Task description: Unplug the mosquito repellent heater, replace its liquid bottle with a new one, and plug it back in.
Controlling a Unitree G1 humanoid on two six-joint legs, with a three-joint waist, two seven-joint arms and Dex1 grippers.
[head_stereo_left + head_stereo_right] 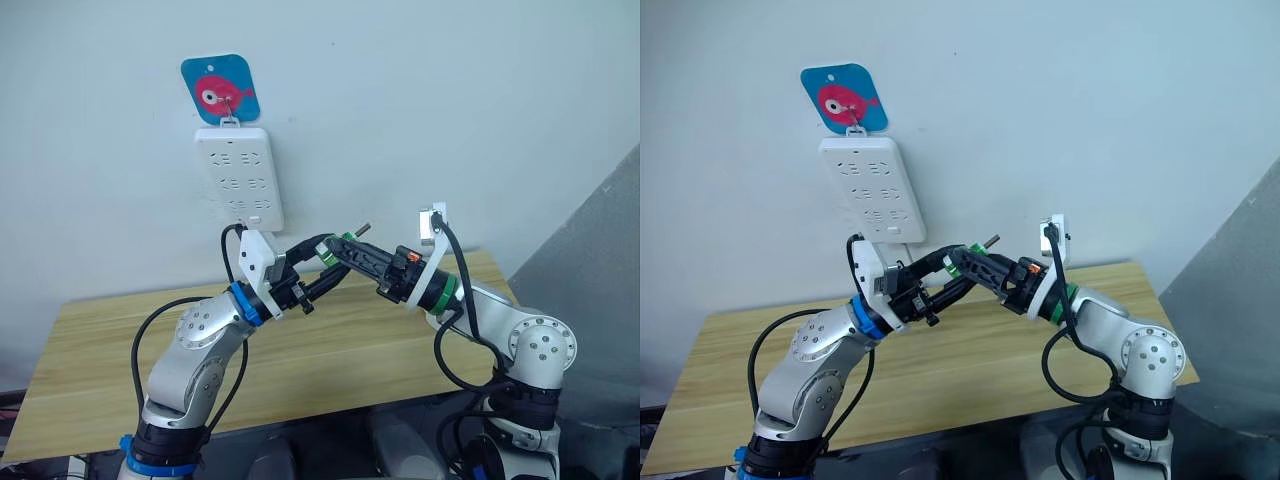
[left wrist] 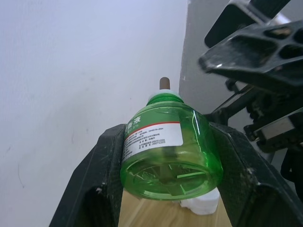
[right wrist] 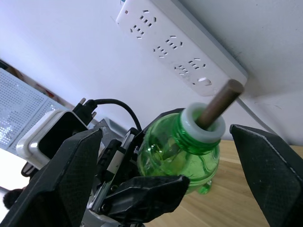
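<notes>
**A:** What's the room like where the rig is set up?

**B:** A pale, plain wall is seen behind a light wooden desk (image 1: 330, 350) with a bare top. A white power strip (image 1: 241, 175) is hung vertically on the wall from a hook, under a blue card with a pink fish (image 1: 220, 89) on it. 3 rows of sockets can be counted on the strip, nothing plugged into them. A grey slanted panel (image 1: 600, 230) is seen at the far right edge.

**A:** And the bottle?

**B:** A green liquid bottle (image 2: 165, 142) is held up in the air above the desk, below the strip. It's clamped by the left gripper (image 2: 165, 198), its 2 black fingers pressed against the bottle's sides, with the label and base turned toward the wrist camera. A brown wick (image 3: 220, 101) is seen sticking out of the white neck.

**A:** Right arm?

**B:** The right gripper (image 3: 165, 142) is spread apart, 1 finger on each side of the bottle's neck, nothing gripped. Whether the bottle is touched by it can't be told.

**A:** The heater?

**B:** A small white lump (image 2: 201, 204) is glimpsed on the desk just under the bottle in the left wrist view; whether that's the heater can't be told.
</notes>
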